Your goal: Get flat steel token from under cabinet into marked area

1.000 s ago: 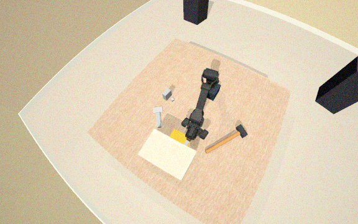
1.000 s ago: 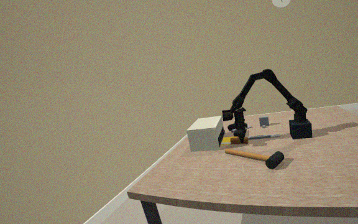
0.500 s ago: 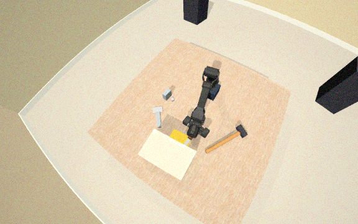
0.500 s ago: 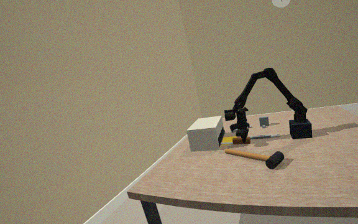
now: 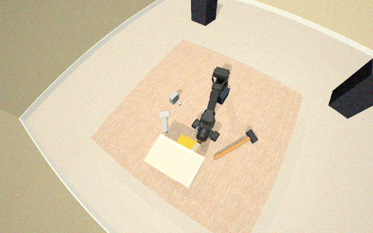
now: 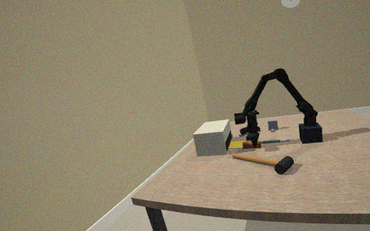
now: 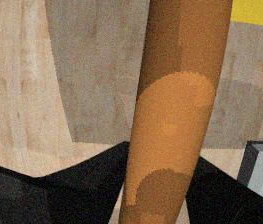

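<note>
Front edge of the cabinet point(image 5: 175, 160) point(image 6: 210, 144): gripper point(image 5: 203, 133) point(image 6: 253, 143) point(image 7: 158, 153) low over the table point(image 5: 264, 107) point(image 6: 236, 186) point(image 7: 19, 100), clenched on the orange-brown handle point(image 5: 200, 141) point(image 6: 247, 145) point(image 7: 174, 115) of a tool. Pale blade point(image 5: 195, 146) runs from the handle toward the cabinet; its far end can't be made out. Steel token: not seen in any view. Task puts it under the cabinet; whether it has shifted can't be told. Yellow patch point(image 5: 186, 141) point(image 6: 236, 144) point(image 7: 259, 12) beside the blade, in front of the cabinet, presumably the marked area.

Handling, judged: token stiff, not fragile, thin, fairly heavy for its size, smooth enough to slide and maybe skid off a blade pulled fast. Nothing much to pinch while flat, so drag it out by its far edge, blade kept low, slow steady pull. Lifting looks unnecessary. Tool handle: round, firm, probably light; best held around the thick part, as now, but could roll or twist if the blade snags. Overshoot past yellow possible. Afterward, set the tool down apart from token and cabinet, open up, back off. Mallet point(image 5: 232, 149) point(image 6: 256, 159) lies to one side, unused here.
</note>
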Controlling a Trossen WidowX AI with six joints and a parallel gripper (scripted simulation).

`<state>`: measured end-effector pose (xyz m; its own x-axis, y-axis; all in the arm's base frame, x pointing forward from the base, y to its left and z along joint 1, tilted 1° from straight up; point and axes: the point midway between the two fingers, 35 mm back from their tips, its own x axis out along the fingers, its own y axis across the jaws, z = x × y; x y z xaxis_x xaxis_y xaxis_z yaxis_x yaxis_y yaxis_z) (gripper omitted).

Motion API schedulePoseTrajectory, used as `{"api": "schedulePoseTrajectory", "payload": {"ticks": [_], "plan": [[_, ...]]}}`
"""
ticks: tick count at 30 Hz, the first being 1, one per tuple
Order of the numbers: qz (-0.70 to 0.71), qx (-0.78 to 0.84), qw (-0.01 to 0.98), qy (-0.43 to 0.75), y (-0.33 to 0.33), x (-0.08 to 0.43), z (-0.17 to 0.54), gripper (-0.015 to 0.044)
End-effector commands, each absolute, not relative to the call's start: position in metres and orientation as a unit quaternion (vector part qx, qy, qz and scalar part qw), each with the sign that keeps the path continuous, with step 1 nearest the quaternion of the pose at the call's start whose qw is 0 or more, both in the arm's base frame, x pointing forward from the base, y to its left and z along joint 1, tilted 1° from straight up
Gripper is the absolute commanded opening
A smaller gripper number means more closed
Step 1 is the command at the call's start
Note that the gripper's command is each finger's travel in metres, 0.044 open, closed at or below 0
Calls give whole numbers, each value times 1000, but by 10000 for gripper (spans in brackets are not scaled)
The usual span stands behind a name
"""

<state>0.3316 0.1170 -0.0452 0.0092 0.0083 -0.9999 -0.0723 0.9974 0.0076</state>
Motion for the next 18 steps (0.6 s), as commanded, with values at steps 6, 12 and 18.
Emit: {"api": "schedulePoseTrajectory", "payload": {"ticks": [6,12,18], "plan": [[27,-22,708,705,116,319,-46,0],[27,-22,708,705,116,313,-46,0],[27,-22,708,706,116,307,-47,0]]}}
